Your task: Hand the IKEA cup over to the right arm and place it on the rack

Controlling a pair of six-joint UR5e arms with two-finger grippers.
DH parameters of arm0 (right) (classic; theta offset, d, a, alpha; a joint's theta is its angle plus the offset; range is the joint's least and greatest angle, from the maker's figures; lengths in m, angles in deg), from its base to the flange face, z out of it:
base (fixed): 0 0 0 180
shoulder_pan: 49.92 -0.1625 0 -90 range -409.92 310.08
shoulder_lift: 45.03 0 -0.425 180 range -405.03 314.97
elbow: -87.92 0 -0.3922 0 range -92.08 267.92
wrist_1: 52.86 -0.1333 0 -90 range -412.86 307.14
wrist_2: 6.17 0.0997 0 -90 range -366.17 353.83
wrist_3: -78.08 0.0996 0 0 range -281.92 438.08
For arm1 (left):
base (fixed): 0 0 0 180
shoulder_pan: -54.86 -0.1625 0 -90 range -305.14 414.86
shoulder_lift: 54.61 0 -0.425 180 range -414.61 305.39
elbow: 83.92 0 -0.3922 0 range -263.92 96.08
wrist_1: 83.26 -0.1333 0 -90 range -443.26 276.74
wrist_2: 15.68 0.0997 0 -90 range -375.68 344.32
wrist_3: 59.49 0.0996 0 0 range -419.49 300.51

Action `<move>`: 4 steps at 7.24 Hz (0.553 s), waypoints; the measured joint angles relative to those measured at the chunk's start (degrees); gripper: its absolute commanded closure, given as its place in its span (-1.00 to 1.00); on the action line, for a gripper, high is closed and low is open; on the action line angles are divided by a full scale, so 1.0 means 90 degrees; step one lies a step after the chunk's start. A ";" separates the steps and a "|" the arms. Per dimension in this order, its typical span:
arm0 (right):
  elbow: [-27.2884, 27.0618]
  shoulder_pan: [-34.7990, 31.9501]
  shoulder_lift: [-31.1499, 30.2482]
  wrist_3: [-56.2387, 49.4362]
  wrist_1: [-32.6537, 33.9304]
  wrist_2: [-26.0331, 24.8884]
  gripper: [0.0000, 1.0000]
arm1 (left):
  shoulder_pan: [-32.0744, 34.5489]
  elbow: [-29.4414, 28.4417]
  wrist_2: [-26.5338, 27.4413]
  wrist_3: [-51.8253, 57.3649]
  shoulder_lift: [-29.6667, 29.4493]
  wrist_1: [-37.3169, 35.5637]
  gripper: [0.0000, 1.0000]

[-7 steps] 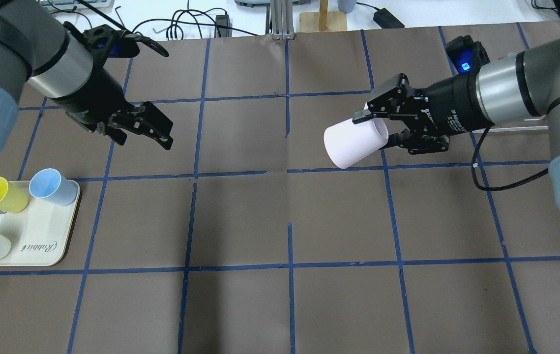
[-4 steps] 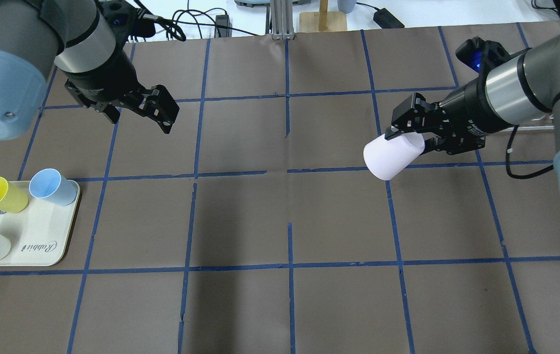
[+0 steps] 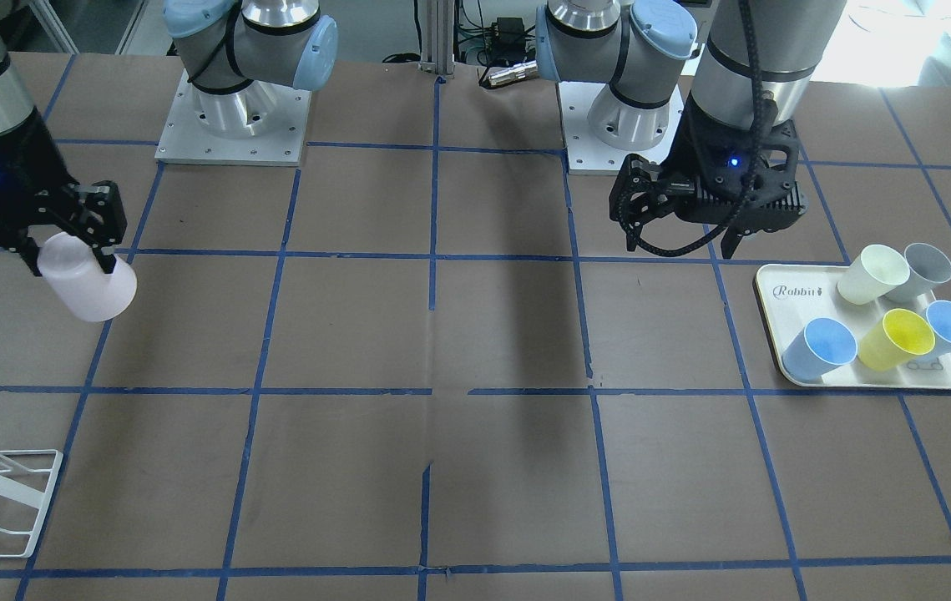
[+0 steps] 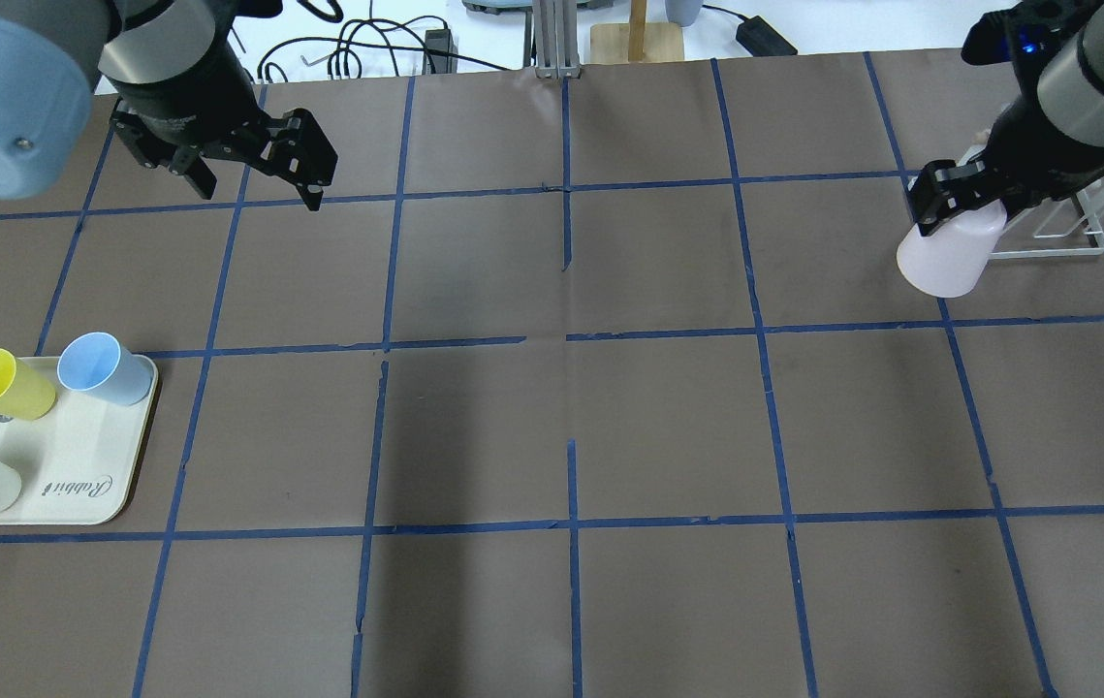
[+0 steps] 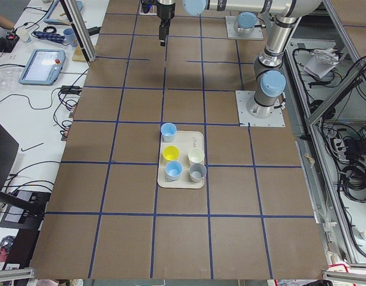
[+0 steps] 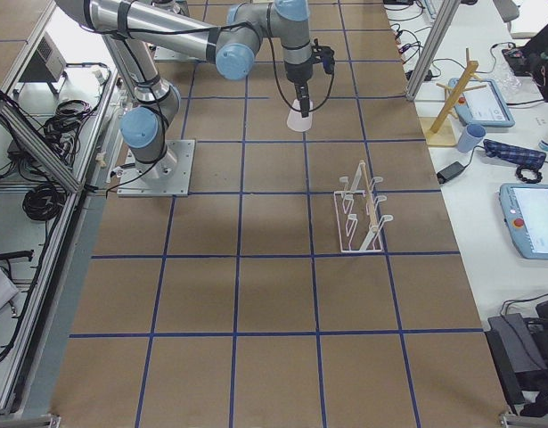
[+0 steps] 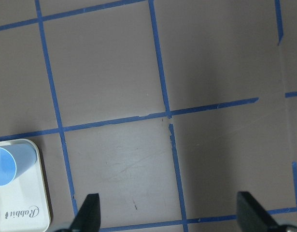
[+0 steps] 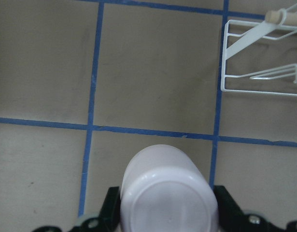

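Left gripper (image 4: 259, 186): spread wide, empty, hanging over bare brown table (image 4: 561, 427). Cream tray (image 4: 77, 465) of coloured cups (image 4: 106, 366) off to the left of its fingers in the left wrist view. Best parked there, out of the way.

Right gripper (image 4: 961, 206): clamped on the IKEA cup (image 4: 947, 257) near the base, open mouth pointing away from the palm, clear of the table. Apparently past the hand-over and into the carry toward the rack (image 6: 360, 209), seen ahead of the fingers and to their right in the right wrist view, pale peg (image 8: 276, 16) at the far corner.

Swing right to line up first, then advance slowly. Turn the wrist so the open mouth, not the base, meets a rod. Keep the squeeze steady; probably thin, slippery plastic. Let go only once hung.
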 measured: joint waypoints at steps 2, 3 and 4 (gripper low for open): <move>0.0372 0.0505 0.0567 -0.0925 0.0279 -0.0030 0.51 | 0.0048 0.0042 0.0010 0.0083 0.0077 0.0075 -1.00; 0.0450 0.0683 0.0799 -0.1279 0.0532 -0.0009 0.51 | 0.0033 0.0191 0.0019 0.0177 0.0226 0.0079 -1.00; 0.0490 0.0806 0.0955 -0.1470 0.0729 0.0054 0.51 | 0.0011 0.0311 0.0009 0.0231 0.0365 0.0080 -1.00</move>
